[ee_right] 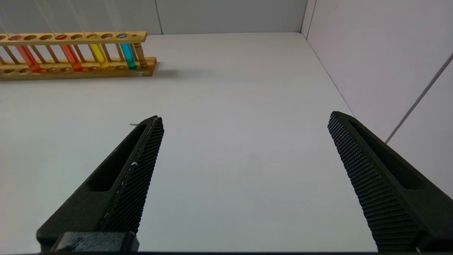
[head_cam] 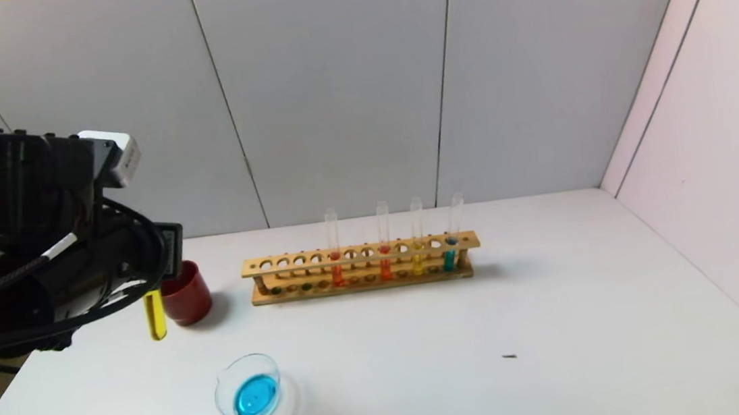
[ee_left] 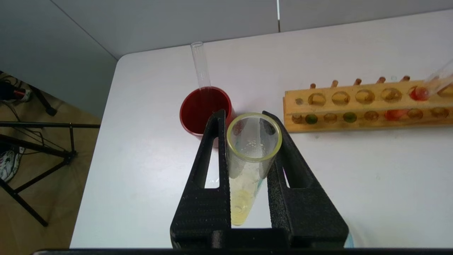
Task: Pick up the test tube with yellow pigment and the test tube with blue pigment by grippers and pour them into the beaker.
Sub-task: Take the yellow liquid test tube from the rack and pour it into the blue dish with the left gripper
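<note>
Nearest you, the left end effector clamps the test tube with yellow pigment upright above the tabletop, just beside the red cup. Your beaker, holding blue liquid, sits nearer the front edge. Your right end effector hovers with jaws spread wide, well apart from the wooden rack.

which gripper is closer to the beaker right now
Left. The left gripper, shut on the test tube with yellow pigment, hangs behind and to the left of the beaker. The right gripper is open, over bare table.
</note>
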Action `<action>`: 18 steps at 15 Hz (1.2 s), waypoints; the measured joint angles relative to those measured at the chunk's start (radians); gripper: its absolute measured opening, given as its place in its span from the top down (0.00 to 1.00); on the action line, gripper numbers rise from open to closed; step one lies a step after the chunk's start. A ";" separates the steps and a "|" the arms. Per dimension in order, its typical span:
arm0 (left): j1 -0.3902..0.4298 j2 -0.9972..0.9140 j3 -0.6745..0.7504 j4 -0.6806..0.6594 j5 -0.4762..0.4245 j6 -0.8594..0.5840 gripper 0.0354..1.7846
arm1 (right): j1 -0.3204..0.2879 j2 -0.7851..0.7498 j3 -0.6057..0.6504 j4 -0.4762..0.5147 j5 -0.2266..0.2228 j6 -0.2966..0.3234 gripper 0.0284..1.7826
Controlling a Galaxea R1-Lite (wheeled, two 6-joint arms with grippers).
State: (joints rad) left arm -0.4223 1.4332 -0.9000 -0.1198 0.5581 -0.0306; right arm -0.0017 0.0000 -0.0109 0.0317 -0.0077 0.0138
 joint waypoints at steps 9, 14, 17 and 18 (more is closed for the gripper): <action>0.102 -0.151 0.211 0.008 -0.087 0.221 0.83 | 0.000 0.000 0.000 0.000 0.000 0.000 0.05; 0.101 -0.129 0.227 0.075 -0.093 0.319 0.83 | 0.000 0.000 0.000 0.000 0.000 0.000 0.05; 0.099 -0.099 0.215 0.076 -0.093 0.405 0.83 | 0.000 0.000 0.000 0.000 0.000 0.000 0.05; 0.099 -0.089 0.215 0.077 -0.093 0.438 0.83 | 0.000 0.000 0.000 0.000 0.000 0.000 0.05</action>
State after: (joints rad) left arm -0.3236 1.3445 -0.6849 -0.0423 0.4651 0.4070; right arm -0.0017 0.0000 -0.0109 0.0317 -0.0077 0.0138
